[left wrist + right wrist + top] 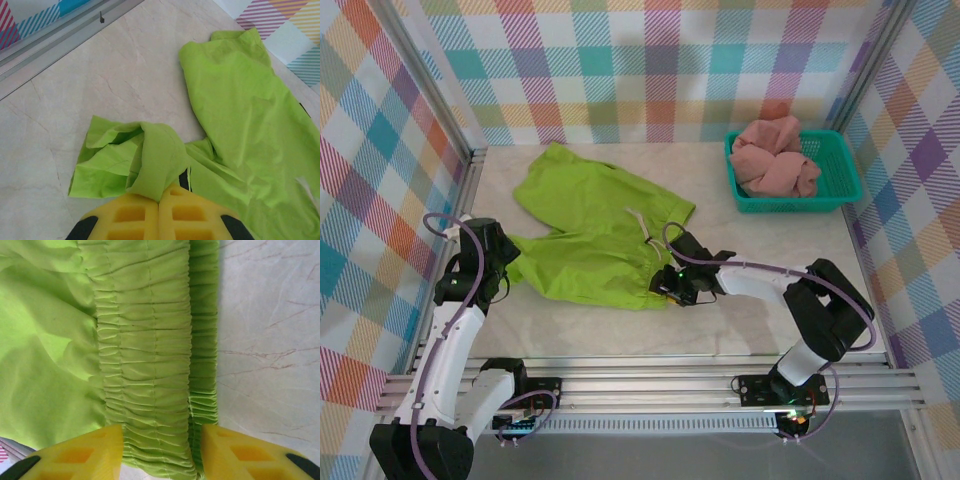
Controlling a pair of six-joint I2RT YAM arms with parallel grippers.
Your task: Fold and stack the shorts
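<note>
Limp lime green shorts [590,225]: left tool [159,200] clenched on a leg hem [115,160], right tool [160,432] spread astride the waistband [150,340], not yet holding it.

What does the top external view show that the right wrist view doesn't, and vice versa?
Top external adds the teal basket holding the pink shorts, plus the left pincer. Right wrist adds a close look at the gathered waistband lying between open yellow fingers. Both share the lime green shorts, the right pincer and the tabletop.
</note>
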